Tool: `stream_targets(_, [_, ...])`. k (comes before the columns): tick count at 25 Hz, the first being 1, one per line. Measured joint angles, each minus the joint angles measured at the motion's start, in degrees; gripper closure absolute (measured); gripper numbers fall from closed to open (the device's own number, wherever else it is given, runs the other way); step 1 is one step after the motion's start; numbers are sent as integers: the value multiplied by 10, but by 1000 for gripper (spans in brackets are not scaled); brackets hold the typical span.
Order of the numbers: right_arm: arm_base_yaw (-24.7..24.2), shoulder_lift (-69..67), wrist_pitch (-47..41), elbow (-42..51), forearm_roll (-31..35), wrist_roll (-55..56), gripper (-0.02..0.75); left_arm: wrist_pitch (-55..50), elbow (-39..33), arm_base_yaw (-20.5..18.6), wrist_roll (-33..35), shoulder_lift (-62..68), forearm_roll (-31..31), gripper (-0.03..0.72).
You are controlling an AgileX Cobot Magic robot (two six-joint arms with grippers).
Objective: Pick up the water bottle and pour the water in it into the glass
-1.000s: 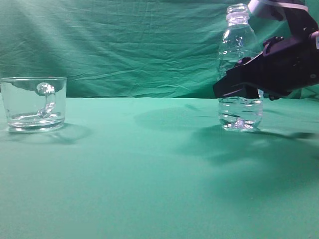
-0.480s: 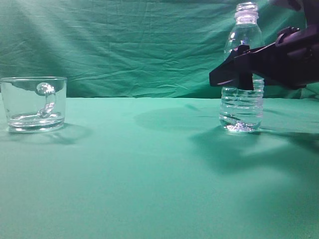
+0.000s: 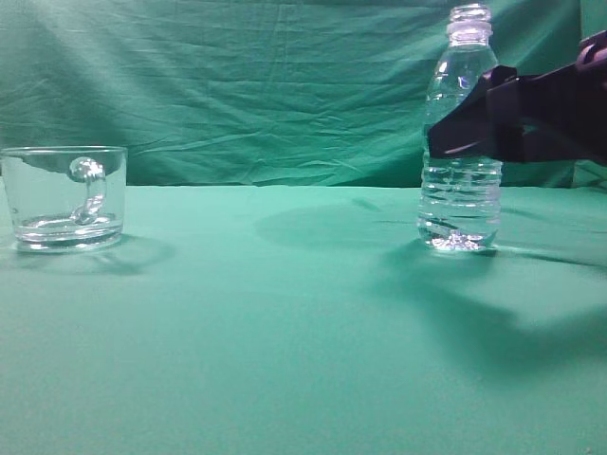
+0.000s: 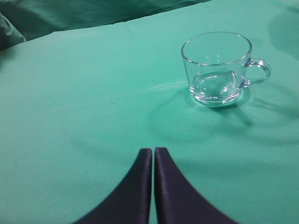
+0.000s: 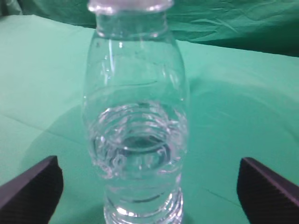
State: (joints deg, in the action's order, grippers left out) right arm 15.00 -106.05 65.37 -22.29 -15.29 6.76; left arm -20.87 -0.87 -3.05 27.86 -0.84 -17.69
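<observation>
The water bottle [image 3: 460, 204] stands upright on the green cloth at the right, uncapped, with water [image 3: 459, 220] in its lower part. My right gripper [image 3: 446, 140] is open at the bottle's mid-height, and its dark finger covers the bottle's middle. In the right wrist view the bottle [image 5: 135, 93] stands centred in the open right gripper [image 5: 148, 164], with wide gaps to both fingertips [image 5: 39, 179]. The glass [image 3: 64, 197] stands at the far left; whether it holds anything I cannot tell. My left gripper [image 4: 153, 150] is shut and empty, hovering short of the glass [image 4: 216, 67].
A wrinkled green backdrop [image 3: 237, 85] hangs behind the table. Green cloth [image 3: 275, 313] covers the table between the glass and the bottle.
My right gripper has risen a little and drawn back to the right along the bottle. The bottle's top has shifted slightly right and now stands straight. The glass has not moved.
</observation>
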Motion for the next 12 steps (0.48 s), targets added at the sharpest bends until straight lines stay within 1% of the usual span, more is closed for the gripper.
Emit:
stream_targets(5, [0, 70, -1, 37, 25, 0, 66, 0, 0, 0, 0, 0, 0, 688])
stream_targets(6, [0, 88, -13, 40, 26, 1, 66, 0, 0, 0, 0, 0, 0, 688])
stream_targets(8, [0, 138, -57, 40, 27, 7, 66, 0, 0, 0, 0, 0, 0, 688])
stream_targets(9, [0, 162, -87, 41, 27, 14, 108, 0, 0, 0, 0, 0, 0, 688])
stream_targets(10, [0, 191, -113, 43, 27, 18, 130, 0, 0, 0, 0, 0, 0, 688])
stream_targets(11, [0, 222, -145, 45, 27, 21, 118, 0, 0, 0, 0, 0, 0, 688])
stream_targets(12, [0, 254, -178, 45, 27, 26, 164, 0, 0, 0, 0, 0, 0, 688])
